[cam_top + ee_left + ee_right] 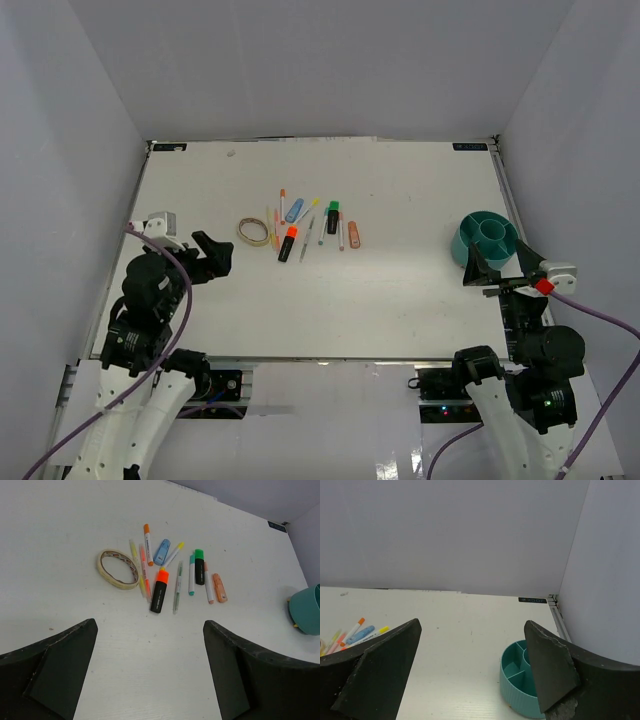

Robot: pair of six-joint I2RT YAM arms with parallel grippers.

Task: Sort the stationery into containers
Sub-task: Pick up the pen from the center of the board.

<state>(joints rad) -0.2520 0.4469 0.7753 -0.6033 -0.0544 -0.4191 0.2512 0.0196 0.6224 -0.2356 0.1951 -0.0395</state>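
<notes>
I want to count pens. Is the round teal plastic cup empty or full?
Empty: from above, the round teal plastic cup shows only bare compartments inside.

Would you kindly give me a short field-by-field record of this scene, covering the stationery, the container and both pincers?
pens and highlighters: loose cluster mid-table, none sorted
beige loop: flat, at the cluster's left end
teal organiser: upright, right side, visible compartments empty
left pincer: open, empty, short of the cluster
right pincer: open, empty, near the organiser

Robot lab: white booth [320, 60] w/ table [400, 300]
</notes>
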